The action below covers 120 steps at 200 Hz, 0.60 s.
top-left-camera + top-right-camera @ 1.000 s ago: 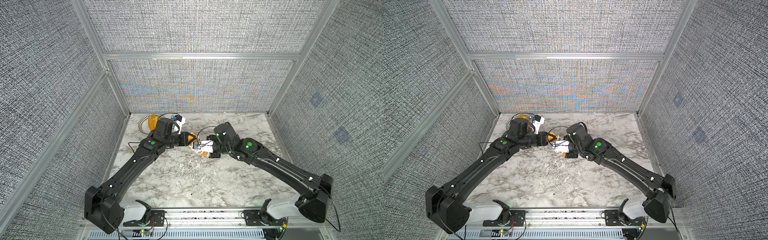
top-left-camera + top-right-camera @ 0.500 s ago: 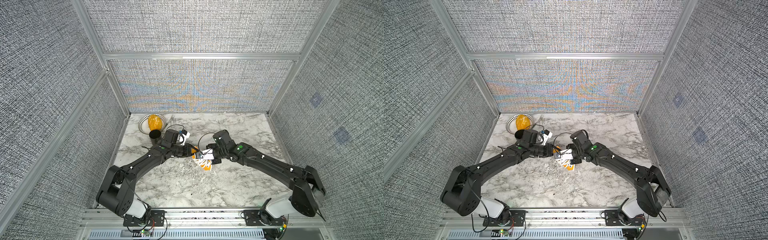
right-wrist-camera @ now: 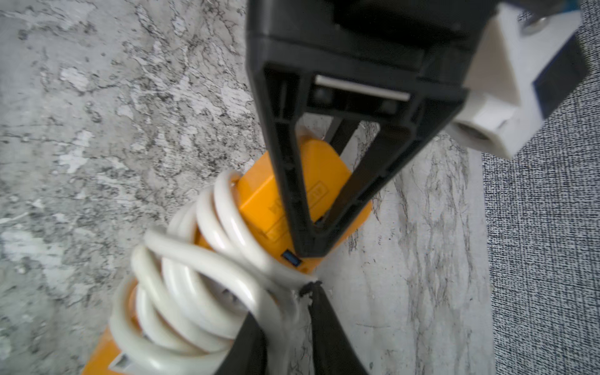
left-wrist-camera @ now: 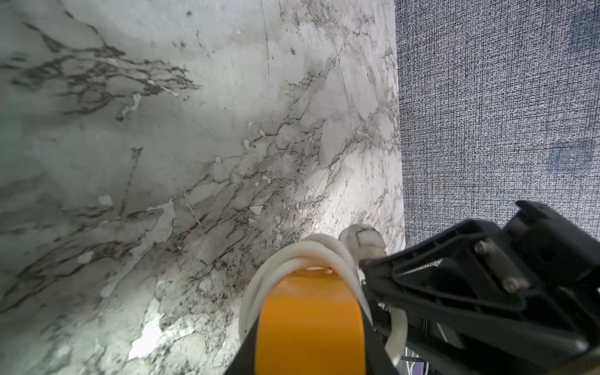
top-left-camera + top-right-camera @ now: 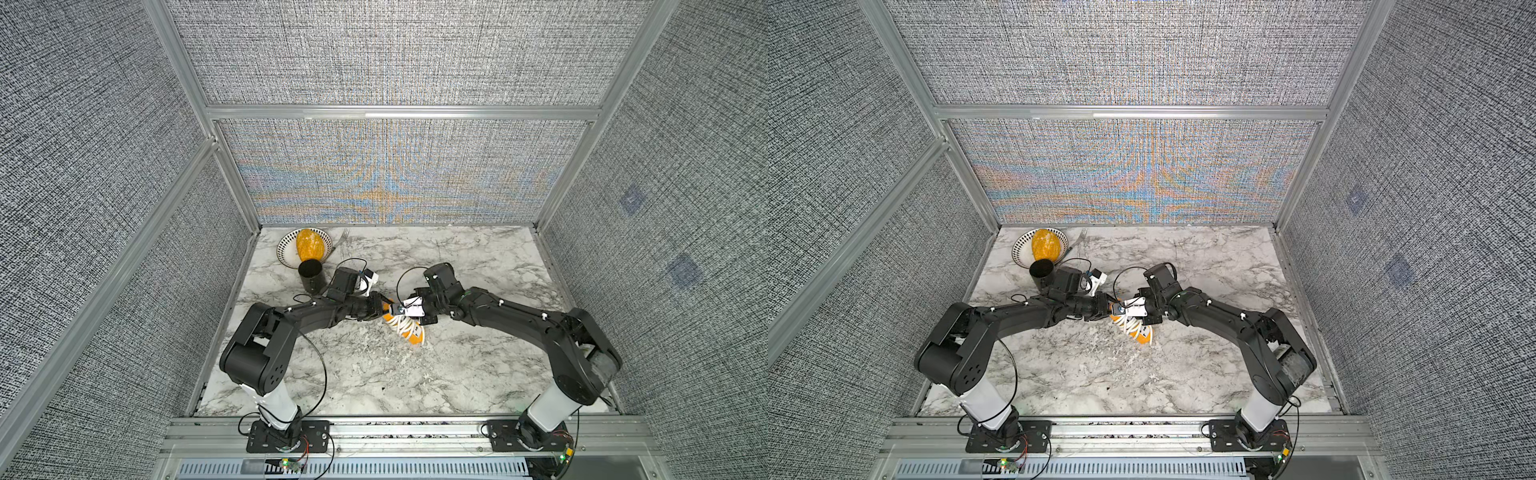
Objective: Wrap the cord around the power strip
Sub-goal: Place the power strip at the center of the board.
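Observation:
The orange power strip (image 5: 415, 338) (image 5: 1144, 337) lies slanted at mid-table with the white cord (image 5: 402, 326) (image 5: 1129, 325) coiled several times round its middle. My left gripper (image 5: 384, 308) (image 5: 1111, 308) is shut on the strip's far end; in the left wrist view the strip (image 4: 308, 318) fills the gap between its jaws, with the cord (image 4: 311, 251) looped over it. My right gripper (image 3: 285, 305) sits at the coils (image 3: 194, 282) beside the strip (image 3: 259, 201). Its jaws are parted, bare marble shows between them, and a blurred stretch of cord runs along one finger.
A striped bowl (image 5: 284, 249) with an orange speckled fruit (image 5: 309, 245) stands at the back left. A black cup (image 5: 309, 274) is just in front of it and a fork (image 5: 340, 239) lies beside it. Grey fabric walls close three sides.
Both arms have come down and forward, bringing the wrapped strip low over mid-table. The right gripper's jaws, shut before, have parted at the cord.

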Tool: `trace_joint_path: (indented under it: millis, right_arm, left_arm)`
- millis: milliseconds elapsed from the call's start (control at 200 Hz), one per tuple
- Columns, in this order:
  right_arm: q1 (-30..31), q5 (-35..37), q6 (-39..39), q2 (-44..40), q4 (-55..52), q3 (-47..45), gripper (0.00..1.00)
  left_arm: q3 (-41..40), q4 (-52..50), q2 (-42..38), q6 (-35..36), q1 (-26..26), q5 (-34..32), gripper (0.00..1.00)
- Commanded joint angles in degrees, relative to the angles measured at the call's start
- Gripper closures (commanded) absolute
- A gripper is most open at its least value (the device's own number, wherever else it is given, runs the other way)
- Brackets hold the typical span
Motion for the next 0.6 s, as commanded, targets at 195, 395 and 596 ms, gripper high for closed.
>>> trace_joint_path:
  millis: [195,395,596]
  right_arm:
    - [-1.6,3.4,0.7,-1.8,3.3,0.9,0.42]
    - [-3.4,0.0,2.8,-5.7,0.4,-2.9,0.4]
    - [-3.3,-2.5,7.9,-4.2,0.5,-2.6,0.44]
  left_arm:
    - [-4.9,-2.5,2.0,0.3,2.5,-2.6,1.0]
    - [-7.5,1.5,3.3,-4.7,3.0,-4.3,1.0]
    - [-8.8,2.0,3.4,-8.7,3.1,-6.5,1.0]
